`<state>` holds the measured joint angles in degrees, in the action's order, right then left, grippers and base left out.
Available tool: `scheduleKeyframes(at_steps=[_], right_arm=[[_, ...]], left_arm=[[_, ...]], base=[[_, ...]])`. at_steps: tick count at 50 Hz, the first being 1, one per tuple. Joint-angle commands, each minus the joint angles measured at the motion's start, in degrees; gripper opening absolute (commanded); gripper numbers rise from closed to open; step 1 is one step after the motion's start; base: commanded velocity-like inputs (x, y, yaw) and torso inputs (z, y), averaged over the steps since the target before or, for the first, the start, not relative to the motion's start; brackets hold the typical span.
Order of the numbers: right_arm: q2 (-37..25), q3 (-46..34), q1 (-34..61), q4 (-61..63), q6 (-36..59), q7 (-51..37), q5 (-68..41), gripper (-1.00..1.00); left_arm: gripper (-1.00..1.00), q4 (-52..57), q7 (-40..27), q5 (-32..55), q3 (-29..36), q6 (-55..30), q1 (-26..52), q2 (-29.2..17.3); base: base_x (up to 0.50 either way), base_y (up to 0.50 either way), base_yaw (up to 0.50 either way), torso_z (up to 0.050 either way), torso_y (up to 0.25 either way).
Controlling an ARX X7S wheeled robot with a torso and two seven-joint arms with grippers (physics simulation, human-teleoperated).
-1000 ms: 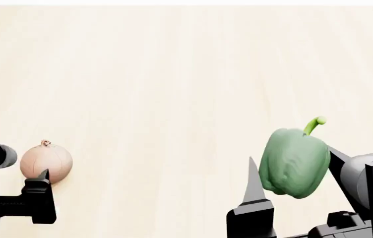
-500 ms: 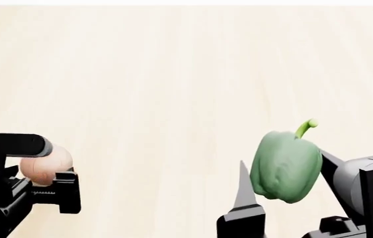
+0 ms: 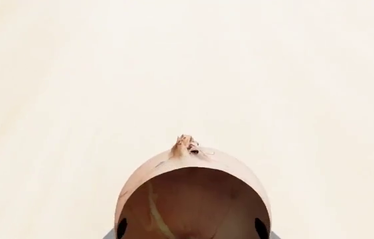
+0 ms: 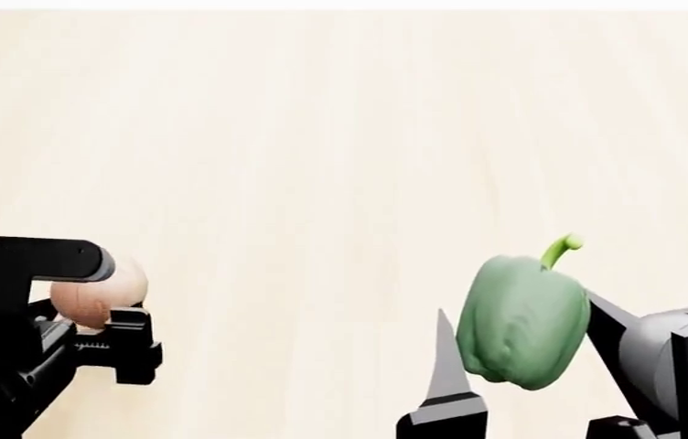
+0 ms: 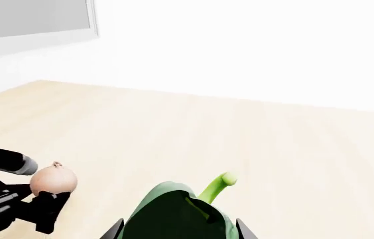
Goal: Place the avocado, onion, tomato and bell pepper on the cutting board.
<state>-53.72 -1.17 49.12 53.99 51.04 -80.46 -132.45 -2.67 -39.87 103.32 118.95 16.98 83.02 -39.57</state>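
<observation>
The pale tan onion sits between the two black fingers of my left gripper, low at the left of the head view. It fills the space between the jaws of that gripper, its dry tip pointing away; the same onion also shows in the right wrist view. My right gripper is shut on the pale green bell pepper, which hangs above the table with its stem up. That bell pepper spans the right jaws. The avocado, tomato and cutting board are out of view.
A pale wood tabletop stretches ahead of both arms. In the right wrist view a white wall rises behind the table's far edge, with a grey panel on it.
My left gripper has moved in and shut around the onion, shifting it slightly right. The right gripper with the bell pepper has drifted left and lower in the head view.
</observation>
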Motion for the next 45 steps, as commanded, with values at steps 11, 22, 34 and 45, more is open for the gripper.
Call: scheduleKeyframes(at_steps=[11,22,34,45], right_arm=[[3.9,2.8,-1.8,-2.4,2.3,4.8,8.8,-1.0],[7.1,3.8,-5.0,-4.4,5.0,9.3,15.8,-1.0],[7.7,4.3,-6.6,-3.4,4.6,9.6,16.7,-1.0],[8.5,5.9,-7.8,-2.2,3.3,9.7,17.4,-1.0]], left_arm=[[-1.0,42.2,-20.4,-19.0,-4.3,1.6,20.0,-20.4],[-1.0,50.0,-25.3,-23.2,-4.7,2.2,20.3,-27.2],[-1.0,50.8,-25.8,-23.8,-4.4,2.3,19.4,-29.8],[-1.0,51.9,-25.9,-23.4,-4.8,1.3,20.1,-31.1]], base=[[0.0,0.0,0.0,0.0,0.0],[-0.1,0.0,0.0,0.0,0.0],[-0.5,0.0,0.0,0.0,0.0],[-0.14,-0.02,0.0,0.0,0.0]])
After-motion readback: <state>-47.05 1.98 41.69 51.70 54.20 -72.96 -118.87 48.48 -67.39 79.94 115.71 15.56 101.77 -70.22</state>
